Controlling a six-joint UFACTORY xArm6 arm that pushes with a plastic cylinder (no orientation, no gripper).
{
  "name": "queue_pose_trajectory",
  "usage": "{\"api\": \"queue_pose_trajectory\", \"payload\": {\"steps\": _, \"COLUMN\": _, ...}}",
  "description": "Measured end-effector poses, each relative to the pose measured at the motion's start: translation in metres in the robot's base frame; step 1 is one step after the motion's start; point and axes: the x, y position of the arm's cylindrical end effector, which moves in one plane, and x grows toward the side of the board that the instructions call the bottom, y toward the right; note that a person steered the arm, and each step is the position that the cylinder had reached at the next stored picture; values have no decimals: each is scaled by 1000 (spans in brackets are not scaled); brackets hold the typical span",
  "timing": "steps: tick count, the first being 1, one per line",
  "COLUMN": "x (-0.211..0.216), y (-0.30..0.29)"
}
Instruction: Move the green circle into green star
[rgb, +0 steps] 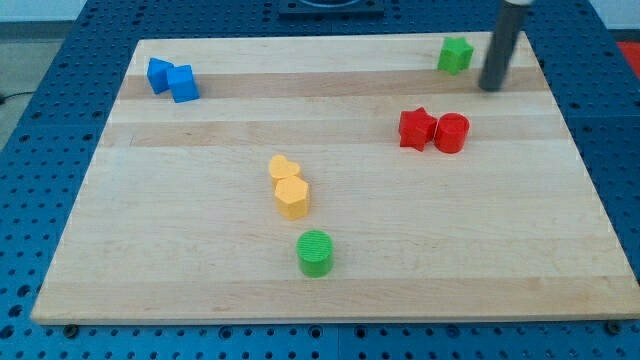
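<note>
Camera view gives you the wooden board (200, 290) carrying every block loose on its top. My tip (490, 88) is a bare rod with no jaws, grasping nothing. Just to its left sits the green star (455, 54). Far below and left of my tip, near the view's bottom, stands the green circle (316, 252), a ribbed-topped cylinder, beneath two touching yellow blocks (289, 186).
</note>
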Motion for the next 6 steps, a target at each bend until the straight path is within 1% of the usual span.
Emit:
{"api": "queue_pose_trajectory", "payload": {"steps": 1, "x": 97, "y": 14}}
{"api": "queue_pose_trajectory", "payload": {"steps": 2, "x": 180, "y": -40}}
{"api": "queue_pose_trajectory", "payload": {"steps": 3, "x": 238, "y": -127}}
{"api": "queue_pose_trajectory", "payload": {"steps": 4, "x": 285, "y": -184}}
{"api": "queue_pose_trajectory", "payload": {"steps": 5, "x": 286, "y": -219}}
{"api": "queue_pose_trajectory", "payload": {"steps": 6, "x": 254, "y": -247}}
